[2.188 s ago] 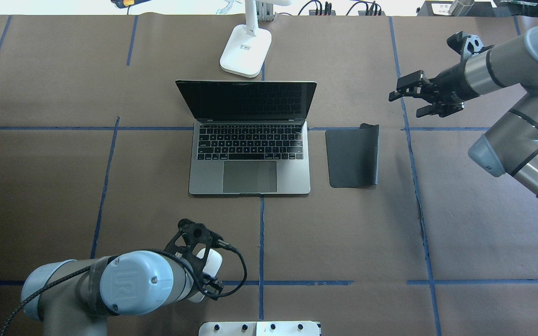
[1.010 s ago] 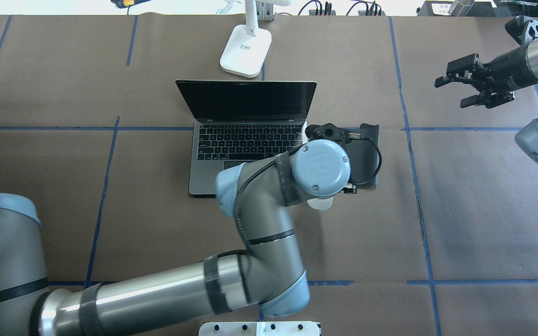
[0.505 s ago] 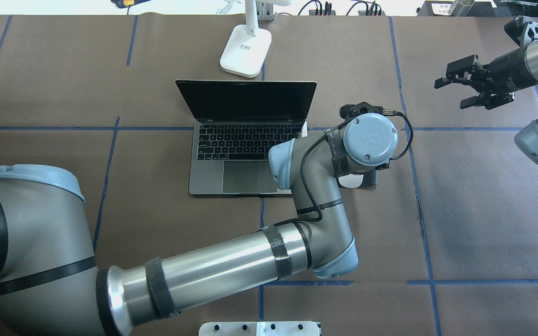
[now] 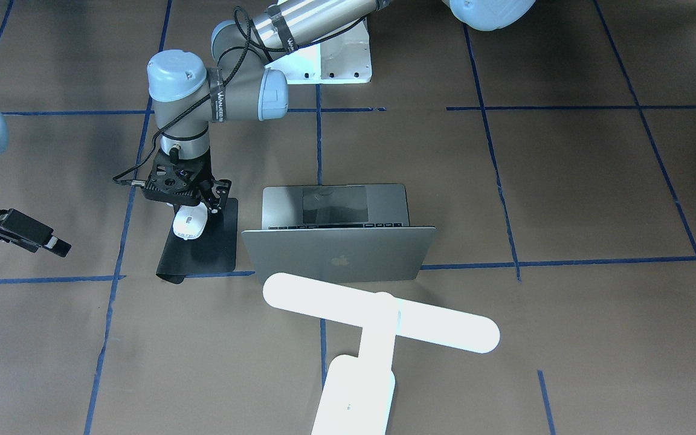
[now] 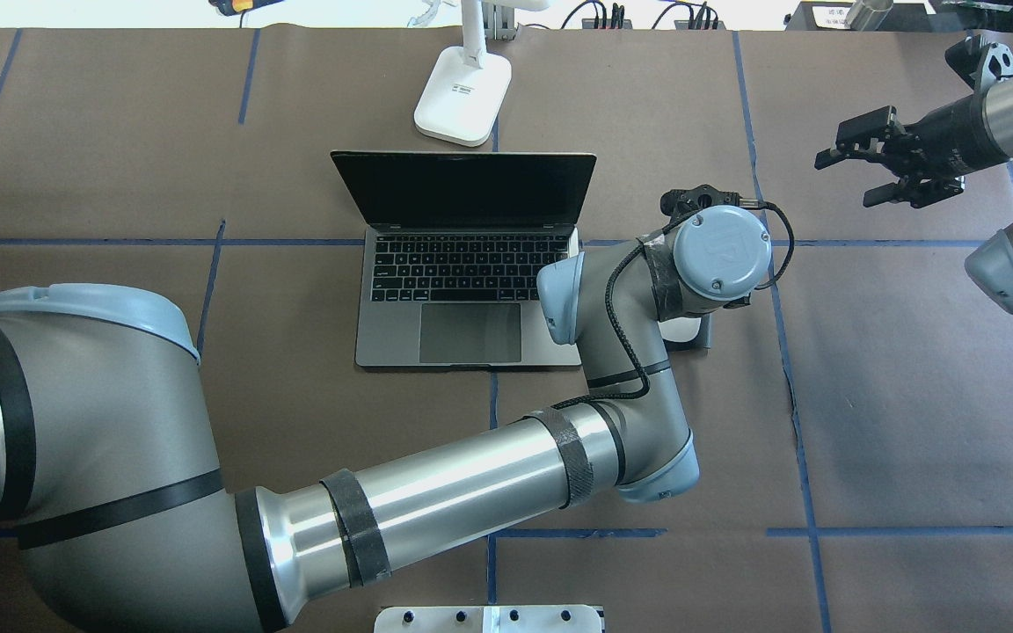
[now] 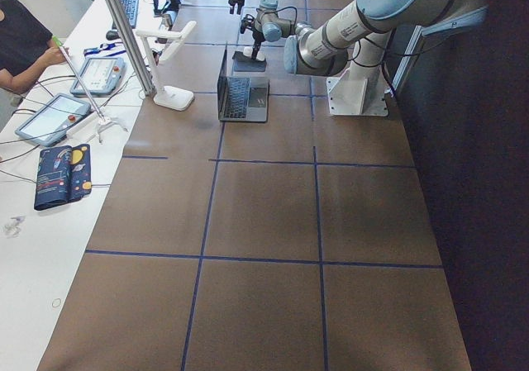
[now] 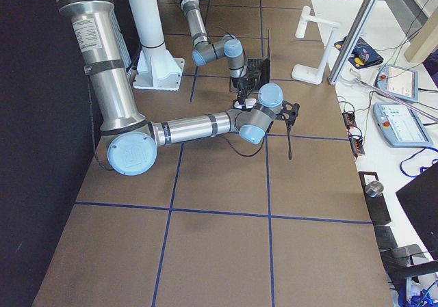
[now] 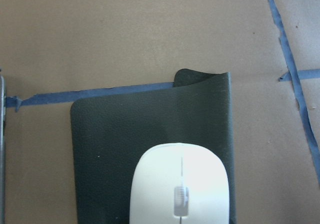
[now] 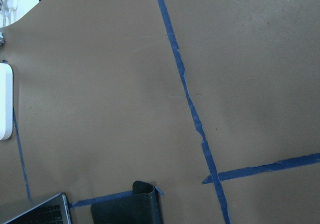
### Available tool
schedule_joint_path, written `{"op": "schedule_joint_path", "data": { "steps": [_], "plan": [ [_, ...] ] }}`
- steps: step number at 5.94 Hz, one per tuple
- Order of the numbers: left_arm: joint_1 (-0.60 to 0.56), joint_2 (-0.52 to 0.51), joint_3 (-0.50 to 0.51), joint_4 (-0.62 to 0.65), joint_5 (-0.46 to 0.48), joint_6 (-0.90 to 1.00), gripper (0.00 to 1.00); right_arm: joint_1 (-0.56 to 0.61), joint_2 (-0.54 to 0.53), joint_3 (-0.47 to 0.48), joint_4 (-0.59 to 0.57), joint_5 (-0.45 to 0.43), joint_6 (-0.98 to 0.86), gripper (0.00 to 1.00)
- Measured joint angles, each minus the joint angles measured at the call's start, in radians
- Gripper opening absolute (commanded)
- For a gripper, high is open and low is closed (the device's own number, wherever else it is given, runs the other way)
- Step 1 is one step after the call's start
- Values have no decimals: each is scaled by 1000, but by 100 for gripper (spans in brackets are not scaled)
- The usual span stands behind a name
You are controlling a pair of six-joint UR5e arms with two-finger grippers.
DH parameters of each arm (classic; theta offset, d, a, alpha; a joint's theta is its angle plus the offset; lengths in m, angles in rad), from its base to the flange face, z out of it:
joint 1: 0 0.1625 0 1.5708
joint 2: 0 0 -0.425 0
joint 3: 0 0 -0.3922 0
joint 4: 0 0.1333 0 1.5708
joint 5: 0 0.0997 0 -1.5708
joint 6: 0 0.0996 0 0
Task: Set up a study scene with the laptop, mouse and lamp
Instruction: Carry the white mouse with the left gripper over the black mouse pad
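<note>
The left pincer (image 4: 194,209) had carried the mouse (image 4: 190,225) from well before the laptop (image 4: 336,248) to over the pad (image 4: 203,254) beside it, still clamped on it; only release remained. Right pincer (image 5: 842,180) gaped, empty.

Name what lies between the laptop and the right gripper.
In the front-facing view: the black mouse pad, with the left gripper holding the mouse over it.
</note>
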Motion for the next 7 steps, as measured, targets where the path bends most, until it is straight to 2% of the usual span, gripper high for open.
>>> {"op": "schedule_joint_path", "data": {
  "steps": [1,3,5,7],
  "plan": [
    [-10,-5,20,-16,15,-3,50,-3,0,0,0,0,0,100],
    [-28,-7,51,-54,23,-15,84,-5,2,1,0,-1,0,100],
    [-27,-7,73,-77,24,-37,98,-7,3,1,0,-1,0,100],
    [-26,-13,75,-80,22,-59,100,-7,7,2,-1,3,0,100]
  ]
}}
